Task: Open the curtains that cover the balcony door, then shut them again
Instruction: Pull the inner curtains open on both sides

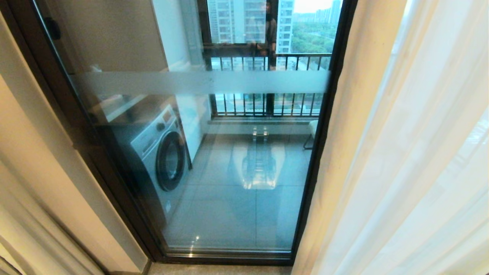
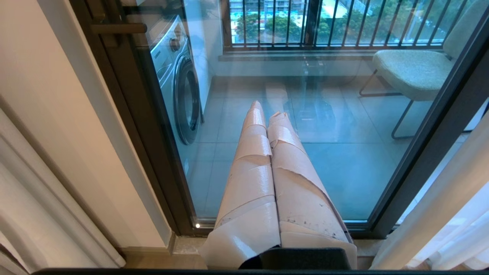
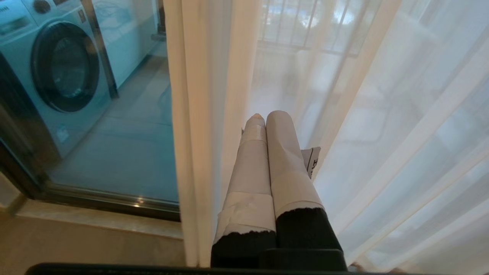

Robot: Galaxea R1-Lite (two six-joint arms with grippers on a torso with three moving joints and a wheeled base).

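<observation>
Left curtain panel (image 1: 23,183): cream-beige, pulled aside past the door's left frame in the head view.
Balcony door (image 1: 214,82): glass pane in a slim black frame, uncovered, with a frosted stripe running across it.
Washing machine (image 1: 162,152): behind the glass, on the balcony's left side.
Railing (image 1: 267,84): black bars at the balcony's far end.
Chair (image 2: 414,70): pale seat on thin legs, at the balcony's right.
Right curtain panel (image 1: 344,145): cream-beige, hanging just right of the door frame.
Sheer fabric (image 1: 431,152): white, see-through, further right.
Left gripper (image 2: 264,110): taped fingers pressed together, empty, pointing at the glass.
Right gripper (image 3: 266,116): fingers closed together, empty, tips beside the curtain's edge and against the sheer folds.
</observation>
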